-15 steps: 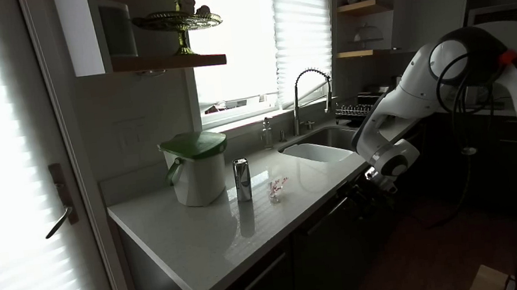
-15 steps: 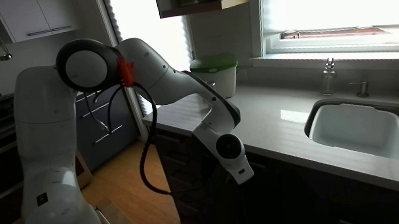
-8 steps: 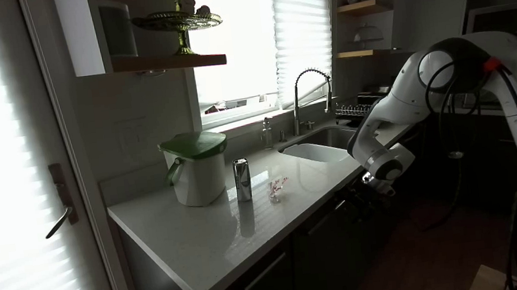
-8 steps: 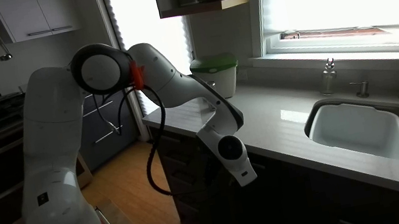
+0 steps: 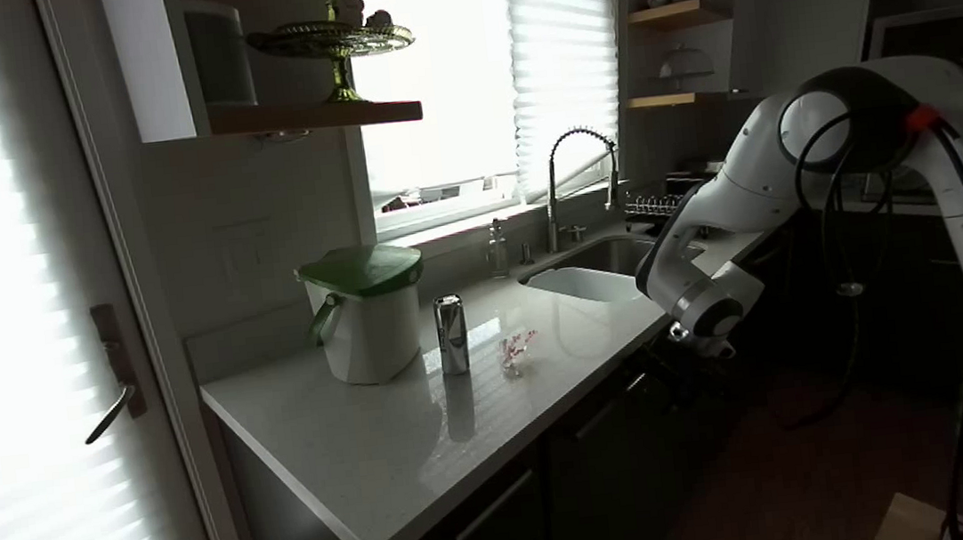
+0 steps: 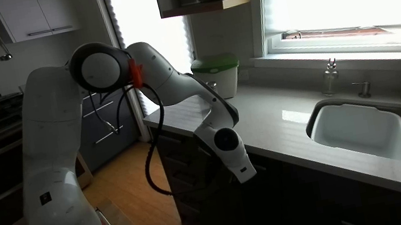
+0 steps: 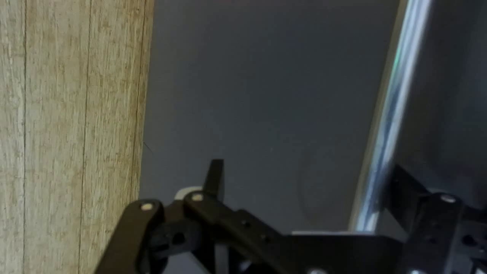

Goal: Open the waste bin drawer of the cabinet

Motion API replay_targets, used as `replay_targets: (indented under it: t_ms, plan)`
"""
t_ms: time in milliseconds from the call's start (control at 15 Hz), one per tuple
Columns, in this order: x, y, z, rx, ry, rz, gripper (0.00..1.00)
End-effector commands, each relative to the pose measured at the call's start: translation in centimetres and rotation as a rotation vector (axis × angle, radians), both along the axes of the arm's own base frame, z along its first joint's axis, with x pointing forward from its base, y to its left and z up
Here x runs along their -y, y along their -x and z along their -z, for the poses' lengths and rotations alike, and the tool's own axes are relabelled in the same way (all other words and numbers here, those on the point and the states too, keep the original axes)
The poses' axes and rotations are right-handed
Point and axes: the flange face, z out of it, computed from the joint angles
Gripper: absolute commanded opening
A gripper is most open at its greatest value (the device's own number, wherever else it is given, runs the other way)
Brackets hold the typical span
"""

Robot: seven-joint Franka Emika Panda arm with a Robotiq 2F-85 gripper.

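The waste bin drawer front is a flat dark grey panel (image 7: 258,95) in the wrist view, with a shiny metal bar handle (image 7: 399,80) along it. In an exterior view the dark panel (image 5: 602,481) is under the counter and looks flush with the cabinet. Its handle (image 5: 600,416) runs below the counter edge. My gripper (image 7: 308,167) is open, its fingers wide apart on either side of the handle. The handle is close to the right finger; whether they touch I cannot tell. In an exterior view the dark gripper (image 5: 672,375) is at the handle's far end, hard to make out.
The white counter (image 5: 356,435) overhangs the cabinet just above the gripper. It bears a white bin with a green lid (image 5: 372,335), a silver can (image 5: 452,336) and a small clear item (image 5: 513,356). A sink with a white tub (image 6: 357,134) lies beside. Other drawer handles (image 5: 493,508) stick out.
The arm has shifted a little; in an exterior view the wrist has moved slightly left, but the gripper has hardly moved. The drawer panel shows no visible motion.
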Motion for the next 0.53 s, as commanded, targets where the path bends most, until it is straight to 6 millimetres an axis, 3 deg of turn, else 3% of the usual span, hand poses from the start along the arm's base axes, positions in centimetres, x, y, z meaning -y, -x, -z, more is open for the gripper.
replay_targets:
  t_ms: [0,467]
  plan:
    - [1.2,2.5,2.4,-0.129,0.009,0.009,1.00]
    - [4.2,7.1,1.5,-0.227,-0.162,-0.062,1.00]
